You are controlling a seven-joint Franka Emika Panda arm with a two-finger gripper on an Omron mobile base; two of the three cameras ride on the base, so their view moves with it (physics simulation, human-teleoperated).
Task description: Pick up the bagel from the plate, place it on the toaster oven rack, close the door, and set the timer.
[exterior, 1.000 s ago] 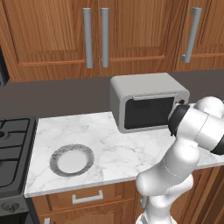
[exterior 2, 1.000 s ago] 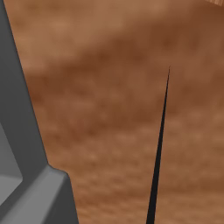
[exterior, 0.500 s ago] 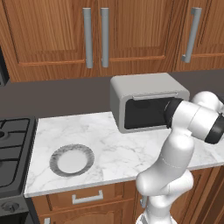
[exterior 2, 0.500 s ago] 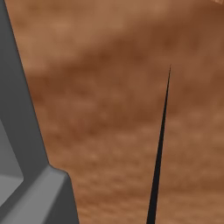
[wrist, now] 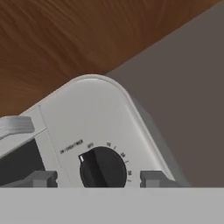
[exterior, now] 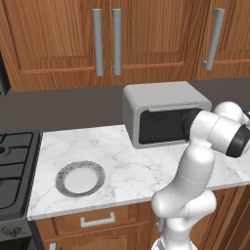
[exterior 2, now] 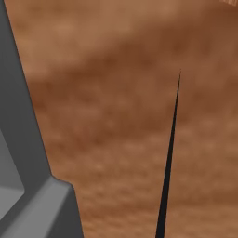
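Note:
The toaster oven (exterior: 166, 97) stands at the back of the counter with its door (exterior: 158, 129) shut, the dark glass facing me. In the hand view my gripper (wrist: 96, 179) is open in front of the oven's right panel. Its fingertips (wrist: 37, 178) stand on either side of a dark knob (wrist: 103, 168), with a gap on each side. The knob's white mark points up and to the left. The plate (exterior: 79, 178) lies bare at the counter's front left. The bagel and the toaster oven rack are hidden.
A marble counter (exterior: 132, 166) runs from the stove (exterior: 10, 161) on the left to the oven. Wooden cabinets with silver bar handles (exterior: 98, 41) hang above. My own arm (exterior: 195, 166) rises in front of the oven's right end.
The hand has swung a little left and in towards the oven's right panel. Oven, door and plate have not moved.

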